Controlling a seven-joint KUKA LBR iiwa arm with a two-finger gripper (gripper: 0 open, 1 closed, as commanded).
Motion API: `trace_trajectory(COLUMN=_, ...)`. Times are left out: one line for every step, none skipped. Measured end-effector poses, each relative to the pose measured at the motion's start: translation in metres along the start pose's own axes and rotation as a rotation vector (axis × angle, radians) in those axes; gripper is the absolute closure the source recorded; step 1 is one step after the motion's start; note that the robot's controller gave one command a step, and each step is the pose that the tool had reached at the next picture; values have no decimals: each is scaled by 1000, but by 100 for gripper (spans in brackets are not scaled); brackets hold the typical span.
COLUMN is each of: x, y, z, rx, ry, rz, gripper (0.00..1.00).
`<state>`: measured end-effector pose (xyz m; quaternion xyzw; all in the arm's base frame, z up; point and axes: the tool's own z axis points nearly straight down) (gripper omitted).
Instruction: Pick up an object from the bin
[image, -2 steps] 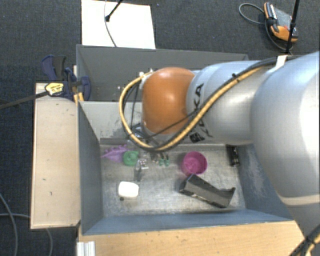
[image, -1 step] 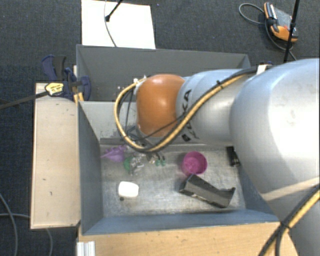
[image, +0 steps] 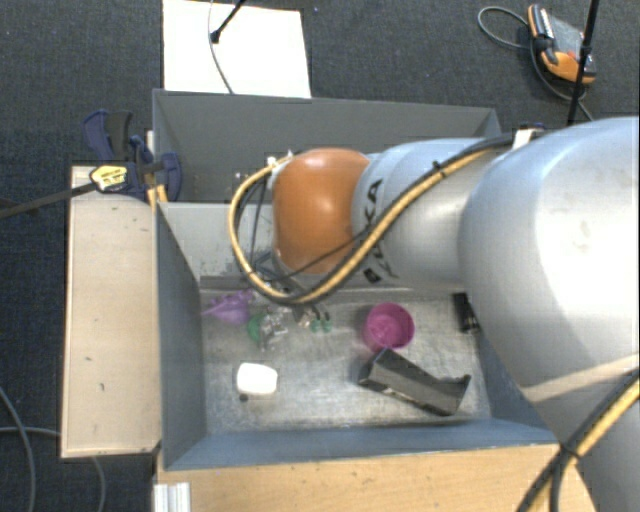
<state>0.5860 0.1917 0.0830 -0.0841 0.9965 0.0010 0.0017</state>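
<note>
The fingers (image: 279, 319) are low at the back of the bin (image: 181, 340), towards its left, tucked under the arm's orange wrist cover (image: 315, 208). Whether they are apart or together I cannot tell, nor whether anything lies between them. They sit in a small cluster of loose things. A green piece (image: 260, 329) is just beside them on the left, a purple piece (image: 228, 308) lies a little further left against the back wall, and a second small green bit (image: 321, 322) lies just to their right. Nearer the front, a white block (image: 257, 379) lies alone on the bin floor. To the right stands a magenta cup (image: 388, 325), its mouth facing up, with a dark angular part (image: 416, 386) just in front of it. The silver arm (image: 520, 230) comes in from the right above the bin.
</note>
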Motion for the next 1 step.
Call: trace_trajectory(x=16, y=4, z=-140, rx=1, ry=0, rz=-17, gripper=100)
